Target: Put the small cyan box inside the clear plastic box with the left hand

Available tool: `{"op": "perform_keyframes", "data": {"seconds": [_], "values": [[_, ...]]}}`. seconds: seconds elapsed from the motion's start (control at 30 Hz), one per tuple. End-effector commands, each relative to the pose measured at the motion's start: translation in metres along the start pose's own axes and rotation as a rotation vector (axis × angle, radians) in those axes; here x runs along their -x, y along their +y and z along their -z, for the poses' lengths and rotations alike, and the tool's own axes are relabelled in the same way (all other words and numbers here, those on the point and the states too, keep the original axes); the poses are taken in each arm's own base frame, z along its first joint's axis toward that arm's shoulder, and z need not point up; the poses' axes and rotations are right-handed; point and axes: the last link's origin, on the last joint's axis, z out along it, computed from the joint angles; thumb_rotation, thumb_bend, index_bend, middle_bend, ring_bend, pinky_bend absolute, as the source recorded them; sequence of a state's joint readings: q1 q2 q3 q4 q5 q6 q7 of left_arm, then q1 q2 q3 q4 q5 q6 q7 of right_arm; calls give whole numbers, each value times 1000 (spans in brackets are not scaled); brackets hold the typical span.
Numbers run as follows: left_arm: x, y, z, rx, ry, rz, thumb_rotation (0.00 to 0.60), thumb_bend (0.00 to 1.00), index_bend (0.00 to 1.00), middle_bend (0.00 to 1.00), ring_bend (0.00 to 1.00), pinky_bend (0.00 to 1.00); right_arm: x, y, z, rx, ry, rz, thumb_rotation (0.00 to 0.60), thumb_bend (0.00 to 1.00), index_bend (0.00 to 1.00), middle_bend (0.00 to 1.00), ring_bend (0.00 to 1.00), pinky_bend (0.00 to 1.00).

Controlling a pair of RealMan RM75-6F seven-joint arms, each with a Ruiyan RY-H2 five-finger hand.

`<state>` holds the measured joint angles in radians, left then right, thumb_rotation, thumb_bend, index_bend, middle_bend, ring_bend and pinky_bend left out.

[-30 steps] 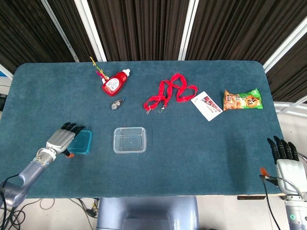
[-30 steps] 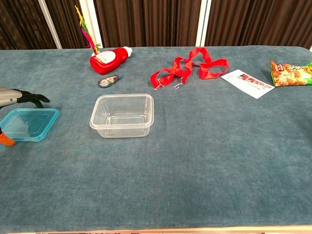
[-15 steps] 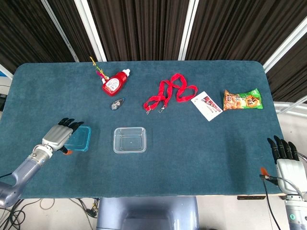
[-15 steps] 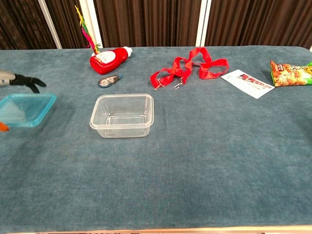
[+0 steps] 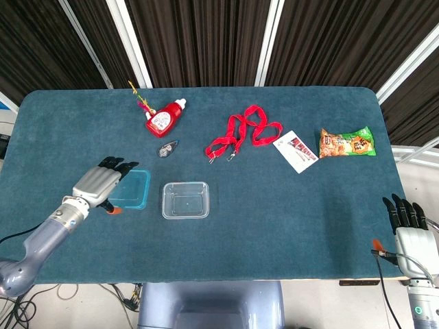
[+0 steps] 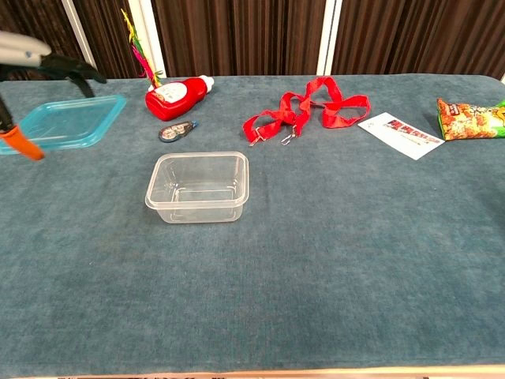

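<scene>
**Cyan box lifted in my left hand, beside the clear box**

My right hand (image 5: 409,223) hangs at the near right edge of the counter (image 5: 288,226), fingers straight and side by side, holding nothing. My left hand (image 5: 100,185) grips the small cyan box (image 5: 130,190), raised off the counter and just left of the clear plastic box (image 5: 185,199), not touching it. Farther back lie a tape dispenser (image 5: 167,148), a red bottle (image 5: 163,119), a red lanyard (image 5: 243,133), a card (image 5: 295,151) and a snack packet (image 5: 346,143)
</scene>
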<state>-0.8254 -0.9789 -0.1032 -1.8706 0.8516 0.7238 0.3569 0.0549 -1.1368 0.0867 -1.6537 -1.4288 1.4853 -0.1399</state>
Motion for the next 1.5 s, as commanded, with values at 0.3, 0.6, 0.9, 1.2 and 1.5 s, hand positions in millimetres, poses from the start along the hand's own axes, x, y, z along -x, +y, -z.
{"op": "perform_keyframes", "data": {"seconds": [0.3, 0.6, 0.9, 1.2, 1.5], "values": [[-14, 76, -16, -24, -45, -3, 600, 293, 0, 289, 0, 0, 0, 1, 0, 2, 1, 0, 600, 307, 40, 44, 37, 0], [-8, 108, -30, -67, -46, -49, 600, 293, 0, 290, 0, 0, -1, 1, 0, 2, 3, -1, 600, 307, 40, 44, 37, 0], [1, 125, -39, -61, -26, -70, 600, 291, 0, 291, 0, 0, -1, 1, 0, 2, 4, -2, 600, 307, 40, 45, 37, 0], [8, 136, -51, -96, -17, -64, 600, 290, 0, 293, 0, 0, -1, 1, 1, 3, 5, -4, 600, 307, 40, 44, 37, 0], [15, 146, -60, -119, -27, -48, 600, 290, 0, 294, 0, 0, -2, 2, 1, 5, 5, -5, 600, 308, 40, 44, 37, 0]]}}
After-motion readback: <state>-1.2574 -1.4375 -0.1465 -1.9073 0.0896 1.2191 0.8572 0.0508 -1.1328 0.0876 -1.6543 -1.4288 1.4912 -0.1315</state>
